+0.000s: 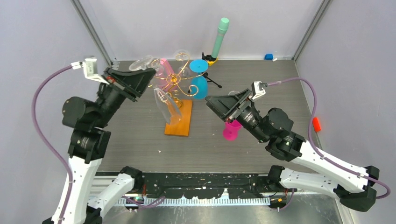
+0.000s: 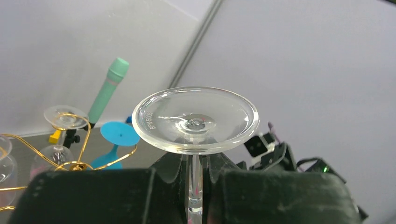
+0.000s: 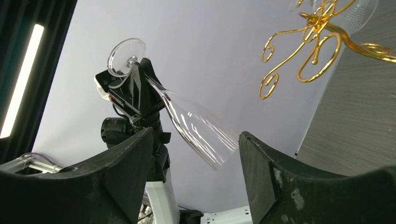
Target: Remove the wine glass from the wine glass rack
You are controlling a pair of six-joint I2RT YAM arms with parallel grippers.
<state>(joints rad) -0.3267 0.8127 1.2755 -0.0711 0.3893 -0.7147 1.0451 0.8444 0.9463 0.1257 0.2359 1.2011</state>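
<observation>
Several other glasses hang foot-up on the wine glass rack (image 1: 176,83), among them a blue glass (image 1: 200,80) and a clear one at the back, so its gold scrolls are crowded. Behind it stands a small black tripod with a mint-green cylinder (image 1: 220,36). A magenta cup (image 1: 231,130) sits under the right arm, with a small blue block (image 1: 268,57) at the far wall and a red piece (image 1: 316,124) at the right edge. The wine glass (image 1: 167,106) is held by the left gripper (image 1: 147,77), whose fingers (image 2: 168,173) are clamped on its stem. It is tilted, foot up and bowl slanting down above the rack's orange-brown base, and in the right wrist view it is apart from the wire. Raised lettering runs along the foot's rim — too small to read surely. The right gripper (image 1: 214,102) hangs spread wide, holding nothing — facing the bowl. The table (image 1: 280,107) is grey wood-grain, walled by pale panels.
</observation>
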